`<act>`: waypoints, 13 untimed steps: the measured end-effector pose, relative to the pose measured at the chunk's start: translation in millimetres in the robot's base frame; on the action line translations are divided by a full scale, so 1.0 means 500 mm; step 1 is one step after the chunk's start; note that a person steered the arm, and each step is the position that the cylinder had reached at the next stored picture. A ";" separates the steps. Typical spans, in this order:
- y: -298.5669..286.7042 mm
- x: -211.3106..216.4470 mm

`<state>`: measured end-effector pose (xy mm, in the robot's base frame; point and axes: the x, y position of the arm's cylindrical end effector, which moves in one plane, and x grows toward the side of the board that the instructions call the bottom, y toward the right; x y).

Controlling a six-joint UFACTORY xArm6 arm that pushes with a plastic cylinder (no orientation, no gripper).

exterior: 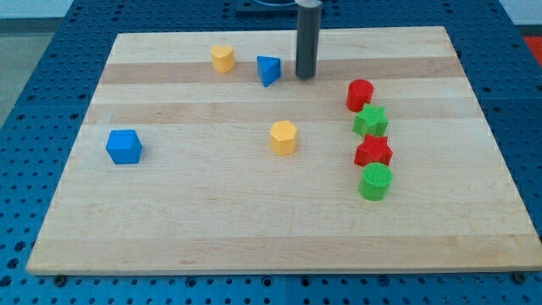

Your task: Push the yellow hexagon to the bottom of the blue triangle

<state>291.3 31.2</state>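
Observation:
The yellow hexagon (284,136) lies near the middle of the wooden board. The blue triangle (268,69) lies near the view's top, up and slightly left of the hexagon. My tip (306,76) stands just right of the blue triangle, a small gap apart, and well above the hexagon. A second yellow block (223,58), whose shape I cannot tell for sure, sits left of the triangle.
A blue cube (124,146) sits at the view's left. At the right, a column runs downward: red cylinder (360,94), green star (370,121), red star (373,152), green cylinder (375,181). The board (254,229) lies on a blue perforated table.

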 end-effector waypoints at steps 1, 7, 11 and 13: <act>-0.015 0.000; -0.187 0.000; -0.194 0.005; -0.031 0.173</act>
<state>377.6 15.6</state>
